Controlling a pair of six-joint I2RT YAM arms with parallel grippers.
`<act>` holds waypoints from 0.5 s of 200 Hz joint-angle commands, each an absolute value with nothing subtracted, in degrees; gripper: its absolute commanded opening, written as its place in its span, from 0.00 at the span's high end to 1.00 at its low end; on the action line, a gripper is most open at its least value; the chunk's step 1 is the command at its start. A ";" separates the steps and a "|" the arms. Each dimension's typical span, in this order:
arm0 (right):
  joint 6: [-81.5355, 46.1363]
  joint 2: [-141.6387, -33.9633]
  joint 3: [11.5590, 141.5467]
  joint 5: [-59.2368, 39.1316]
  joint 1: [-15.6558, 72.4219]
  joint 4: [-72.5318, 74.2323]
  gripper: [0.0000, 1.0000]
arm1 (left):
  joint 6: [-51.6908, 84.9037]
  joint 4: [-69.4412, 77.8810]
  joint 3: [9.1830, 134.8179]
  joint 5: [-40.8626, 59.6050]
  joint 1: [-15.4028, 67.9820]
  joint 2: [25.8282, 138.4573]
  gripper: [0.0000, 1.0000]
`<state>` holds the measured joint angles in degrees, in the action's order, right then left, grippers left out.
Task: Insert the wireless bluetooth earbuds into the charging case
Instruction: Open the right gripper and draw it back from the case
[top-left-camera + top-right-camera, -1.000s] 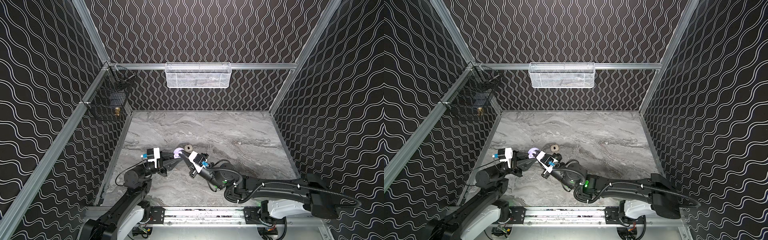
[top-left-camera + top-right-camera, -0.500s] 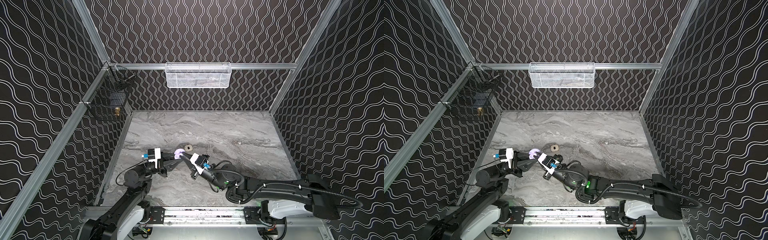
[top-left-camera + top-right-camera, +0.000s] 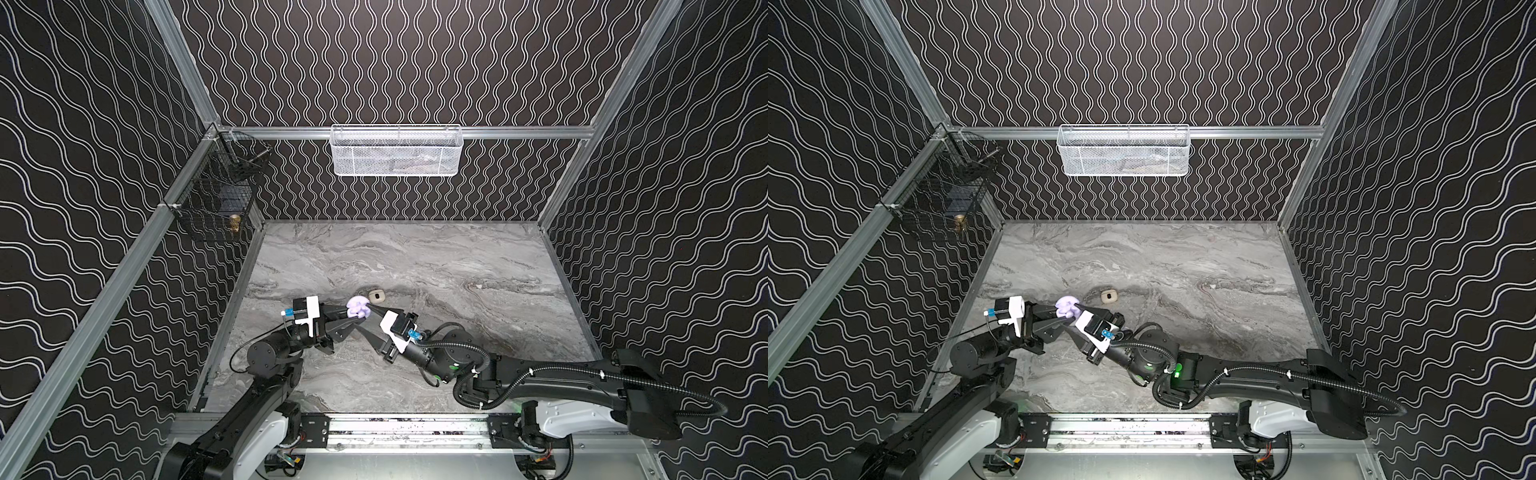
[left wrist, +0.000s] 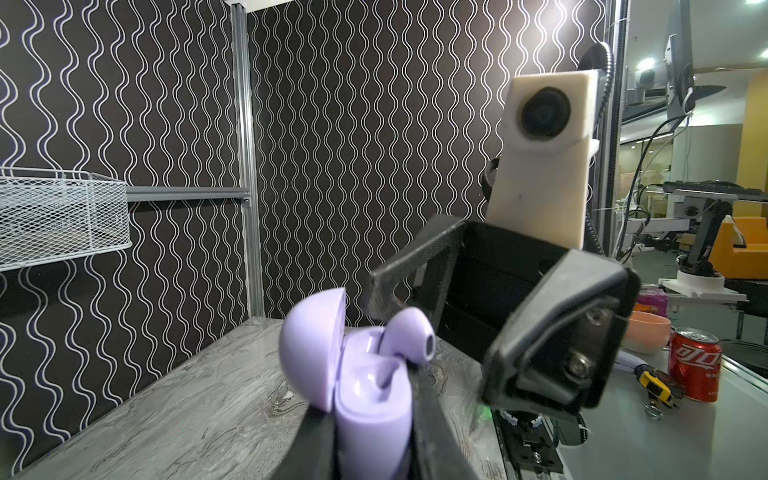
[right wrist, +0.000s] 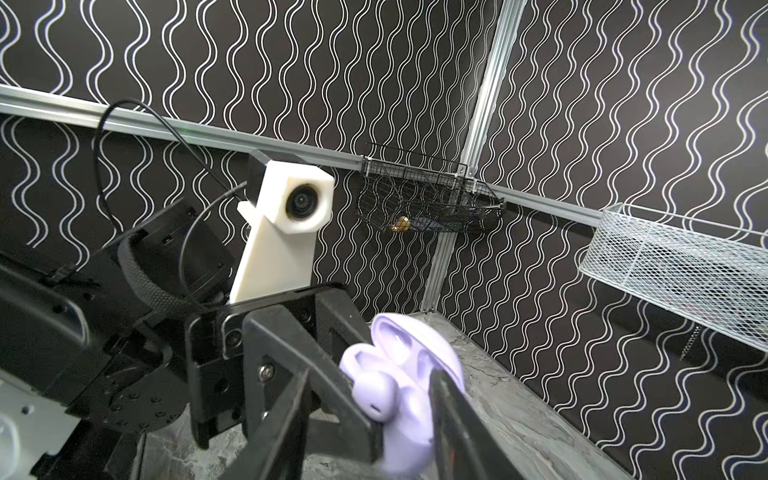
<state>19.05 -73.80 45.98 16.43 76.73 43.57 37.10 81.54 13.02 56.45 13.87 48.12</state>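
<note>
Marbled tabletop: left claw clenched on lavender case, right claw parted at its earbud.

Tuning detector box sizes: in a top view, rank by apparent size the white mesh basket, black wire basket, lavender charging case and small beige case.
1-2. white mesh basket and black wire basket: similar apparent area, not ranked.
3. lavender charging case, open, held up nearer the camera.
4. beige case, clearly smallest.
</note>
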 commanded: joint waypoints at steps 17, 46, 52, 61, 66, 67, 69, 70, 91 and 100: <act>17.99 -71.19 46.31 18.67 76.73 42.01 0.38 | 35.49 81.21 12.96 55.55 13.80 48.09 1.00; 15.34 -69.03 45.76 19.92 76.73 41.14 0.35 | 34.30 79.98 12.80 54.65 13.80 47.65 1.00; 14.80 -68.79 46.00 19.87 76.74 40.35 0.35 | 33.69 78.61 12.89 54.42 13.80 47.39 1.00; 13.85 -68.90 46.44 19.74 76.77 39.25 0.34 | 32.75 76.63 13.06 54.07 13.80 46.96 1.00; 13.47 -69.11 46.64 19.97 76.80 39.05 0.34 | 32.39 75.79 13.09 53.80 13.80 46.64 1.00; 13.37 -69.14 46.70 20.05 76.72 39.08 0.34 | 32.37 75.69 13.10 53.79 13.80 46.61 1.00; 13.14 -69.32 46.81 20.24 76.73 39.04 0.34 | 32.26 75.50 13.03 53.70 13.80 46.48 1.00; 12.99 -69.33 46.83 20.27 76.77 38.99 0.34 | 32.17 75.41 13.02 53.70 13.80 46.40 1.00; 11.55 -71.42 48.44 21.80 76.73 38.60 0.33 | 31.65 74.85 12.74 53.10 13.80 45.35 1.00; 10.93 -72.69 49.77 22.74 76.73 37.27 0.33 | 31.26 74.14 12.68 53.01 13.80 45.04 1.00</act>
